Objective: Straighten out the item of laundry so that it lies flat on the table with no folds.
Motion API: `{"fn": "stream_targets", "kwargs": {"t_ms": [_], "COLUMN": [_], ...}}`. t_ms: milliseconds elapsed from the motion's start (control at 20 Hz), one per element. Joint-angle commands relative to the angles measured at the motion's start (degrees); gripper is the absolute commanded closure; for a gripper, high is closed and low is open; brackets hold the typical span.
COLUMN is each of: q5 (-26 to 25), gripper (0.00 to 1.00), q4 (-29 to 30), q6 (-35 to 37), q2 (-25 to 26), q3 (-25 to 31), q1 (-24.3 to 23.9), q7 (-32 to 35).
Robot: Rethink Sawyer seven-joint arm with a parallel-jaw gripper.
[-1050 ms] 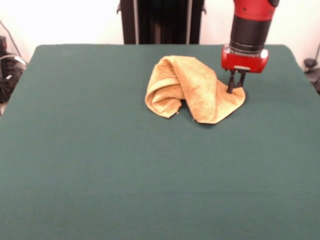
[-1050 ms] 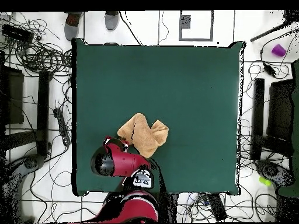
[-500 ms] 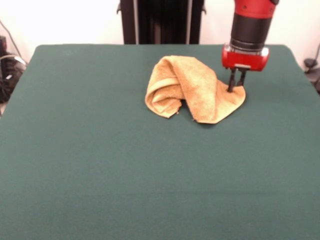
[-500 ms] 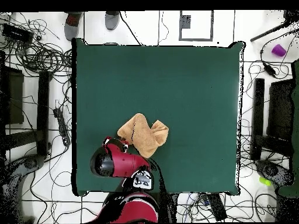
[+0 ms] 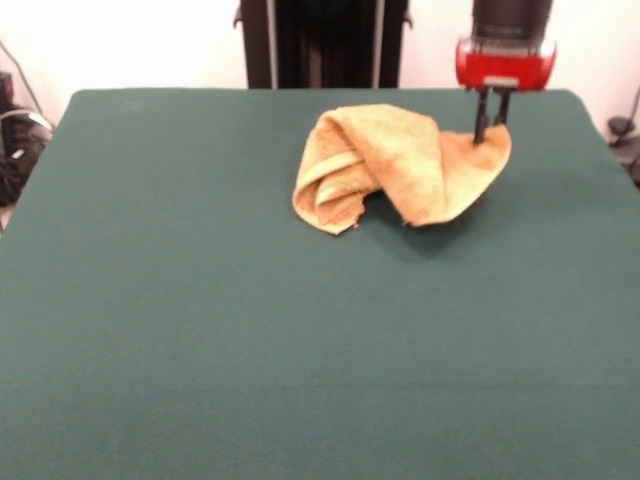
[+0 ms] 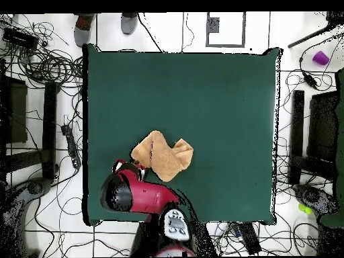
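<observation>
The towel (image 5: 400,165) sits crumpled on the green desk (image 5: 250,350), its rolled bulk off to one side of the pincer (image 5: 489,130). The pincer is clenched on the towel's corner and has risen since a second ago, lifting that corner clear of the desk and tugging the fold outward.

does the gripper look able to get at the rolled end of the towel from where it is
Probably yes: the gripper is shut on one corner of the towel, and nothing else lies on the table to block the rolled end, though it must let go first.
</observation>
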Motion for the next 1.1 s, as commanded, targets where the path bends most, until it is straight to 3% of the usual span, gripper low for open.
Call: {"fn": "stream_targets", "kwargs": {"t_ms": [50,300,500,850,1100], "q5": [2.6,4.4,9.3,13.5,12.7], "gripper": [1.00,1.00,1.00,1.00,1.00], "q4": [9.8,14.2,19.1,20.0,17.9], "q6": [14.4,21.2,26.5,40.0,46.4], "q2": [-15.5,-24.6,-33.3,-44.7,-47.3], "q3": [8.7,12.0,15.3,9.7,6.7], "q1": [-1.6,-5.6,-9.3,-7.8,-7.9], "q7": [12.5,10.0,5.7,0.7,-0.8]}}
